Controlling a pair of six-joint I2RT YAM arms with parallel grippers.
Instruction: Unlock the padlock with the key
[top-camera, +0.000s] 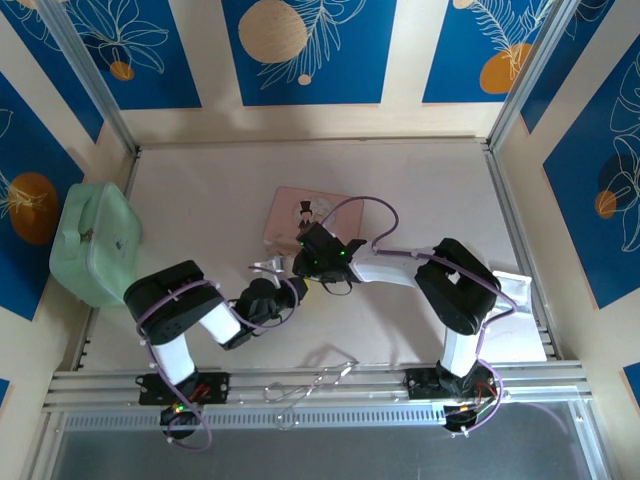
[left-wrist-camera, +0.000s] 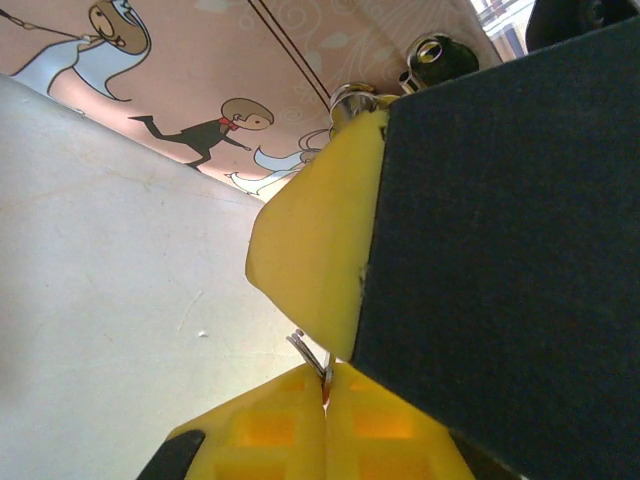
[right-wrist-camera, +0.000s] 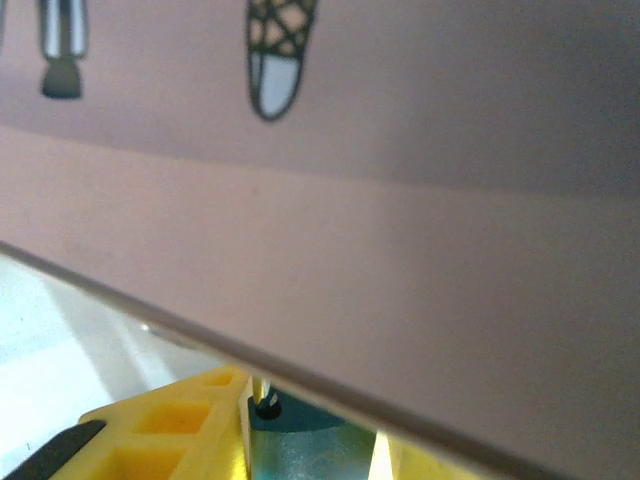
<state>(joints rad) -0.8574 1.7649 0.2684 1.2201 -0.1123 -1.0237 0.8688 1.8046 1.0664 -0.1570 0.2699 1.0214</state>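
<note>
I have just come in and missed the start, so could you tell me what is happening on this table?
In front of the pink tin, the left hand is shut on a thin metal piece, probably the key or its ring. The small teal padlock sits between the fingers of the right hand; whether it is gripped I cannot tell.

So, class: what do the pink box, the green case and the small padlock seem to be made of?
Pink box: probably tin, smooth printed finish with cartoon figures, crisp thin rim. Green case: perhaps matte faux leather, going by rounded padded corners. Padlock: seemingly metal, dark teal coating beside a bare silvery part.
</note>
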